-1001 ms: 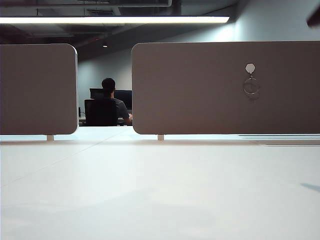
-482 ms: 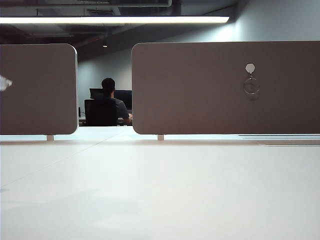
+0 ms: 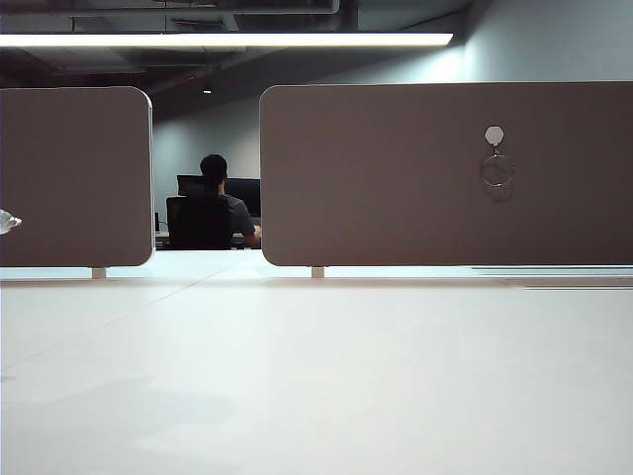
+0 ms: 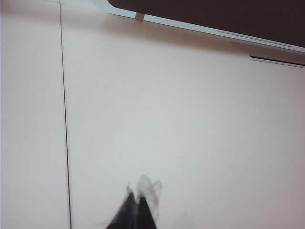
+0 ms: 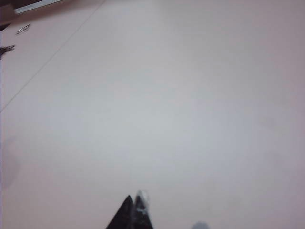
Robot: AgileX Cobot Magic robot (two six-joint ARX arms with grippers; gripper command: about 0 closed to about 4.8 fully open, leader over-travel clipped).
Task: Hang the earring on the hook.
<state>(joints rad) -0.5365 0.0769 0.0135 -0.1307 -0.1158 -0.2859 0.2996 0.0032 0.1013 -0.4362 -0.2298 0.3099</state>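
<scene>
Earring [image 3: 497, 170] hangs on hook [image 3: 495, 136]; both pincers closed, empty.

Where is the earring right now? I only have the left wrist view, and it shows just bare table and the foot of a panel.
Observer: In the exterior view the earring hangs from the hook on the right-hand panel.
Operator: My left gripper looks shut and empty over the table. What about the other one?
Observer: The right gripper is shut too, with nothing in it, over bare table.
Operator: Is anyone around?
Observer: One person sits at a desk far behind, seen through the gap between the panels, back turned.
</scene>
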